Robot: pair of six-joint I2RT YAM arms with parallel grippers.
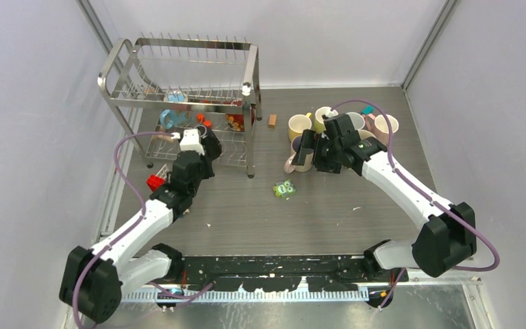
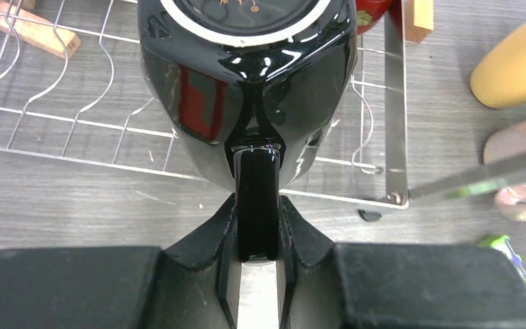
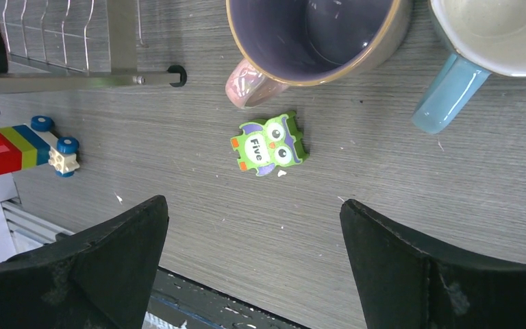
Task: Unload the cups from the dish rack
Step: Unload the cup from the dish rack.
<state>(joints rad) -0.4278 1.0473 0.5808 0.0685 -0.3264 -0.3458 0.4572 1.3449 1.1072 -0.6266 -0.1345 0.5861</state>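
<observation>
Workspace from above: the dish rack [image 1: 185, 103] stands at 10 o'clock on the surface [image 1: 329, 212], with a light blue mug [image 1: 171, 120] lying among its wires. Other cups stand grouped at 1 o'clock on the surface, among them a yellow mug [image 1: 299, 127] and a beige mug [image 1: 386, 127], well apart from the rack.

Left wrist view: my left claw [image 2: 257, 229] is at the rack's 5 o'clock corner. It is narrow, pinching the handle [image 2: 257, 199] of a glossy black mug [image 2: 246, 89]. The mug extends toward 12 o'clock from my fingers [image 2: 298, 233], and its body lies over the near edge of the lower wire tier [image 2: 75, 116]. I cannot tell whether it touches the wires.

Right wrist view: my right claw [image 3: 252, 205] hovers beside the grouped cups with its jaws wide, holding nothing. Beneath it, a green owl tile [image 3: 269, 144] marked "Five" lies flat on the surface at centre. A pink-handled mug [image 3: 315, 34] with a purple inside stands at 12 o'clock, its handle just beside the tile. A blue-handled mug [image 3: 493, 34] stands at 2 o'clock, apart from the pink one. A toy car [image 3: 27, 147] with blue wheels lies at 9 o'clock. The rack foot [image 3: 176, 74] rests on the surface at 11 o'clock.
</observation>
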